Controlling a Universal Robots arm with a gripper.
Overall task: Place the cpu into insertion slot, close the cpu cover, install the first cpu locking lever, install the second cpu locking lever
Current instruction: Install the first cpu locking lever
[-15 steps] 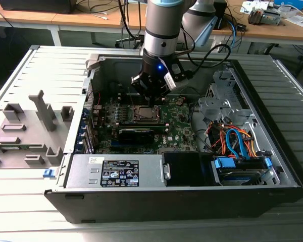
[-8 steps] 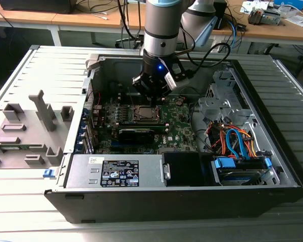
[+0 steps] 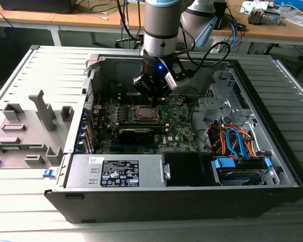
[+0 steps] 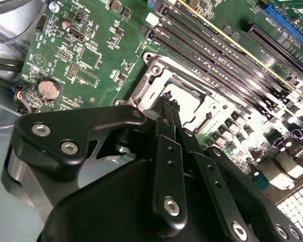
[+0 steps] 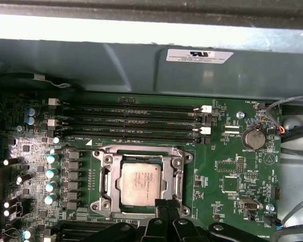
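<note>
- Gripper (image 4: 167, 103) hung low over the motherboard, fingers pressed together with nothing between them, tips just at the near edge of the insertion slot (image 5: 102, 184).
- In the first wrist view, cpu (image 5: 140, 183) lay seated in that slot at lower centre, cpu cover (image 5: 178, 176) framing it.
- Computer case (image 3: 252, 191) filled the exterior view's centre, power supply (image 3: 116, 171) along its lower edge.

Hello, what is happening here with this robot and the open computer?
A robot arm is working inside an open computer case. Its gripper is down at the edge of the insertion slot on the green board. The cpu already lies in the slot, and the cpu cover appears closed around it. The fingers look pressed together at the slot's rim, holding nothing that I can see.
</note>
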